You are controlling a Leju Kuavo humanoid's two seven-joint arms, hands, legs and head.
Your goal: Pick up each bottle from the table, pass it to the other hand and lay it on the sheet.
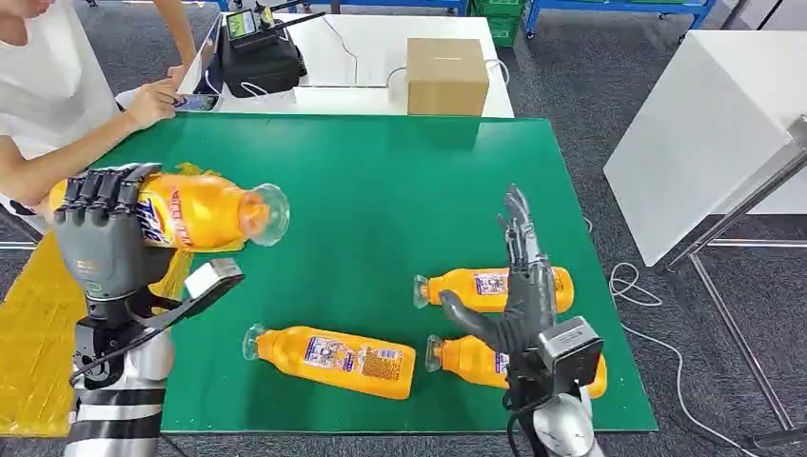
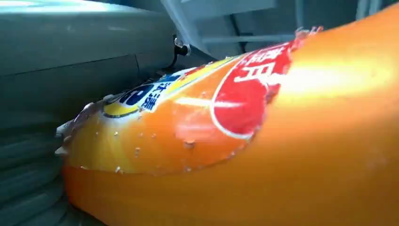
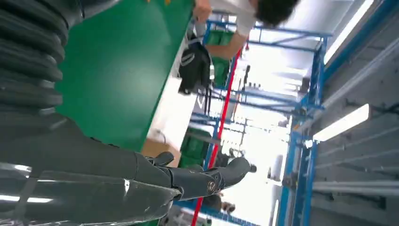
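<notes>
My left hand (image 1: pixel 103 233) grips an orange bottle (image 1: pixel 205 211) by its body and holds it level above the table's left side, its clear cap pointing right. That bottle's red and blue label (image 2: pixel 235 99) is close up in the left wrist view. My right hand (image 1: pixel 519 286) stands open with fingers straight up, above the right-hand bottles; its fingers (image 3: pixel 202 176) are close together. Three more orange bottles lie on the green table (image 1: pixel 381 181): one at front centre (image 1: pixel 333 359), one under my right hand (image 1: pixel 485 286), one at front right (image 1: pixel 471 360). The yellow sheet (image 1: pixel 33 324) lies at the left.
A person (image 1: pixel 57 86) sits at the far left with a hand on a phone (image 1: pixel 195 102). A cardboard box (image 1: pixel 446 76) and a black device (image 1: pixel 259 57) stand on the white table behind. A white panel (image 1: pixel 695 124) stands to the right.
</notes>
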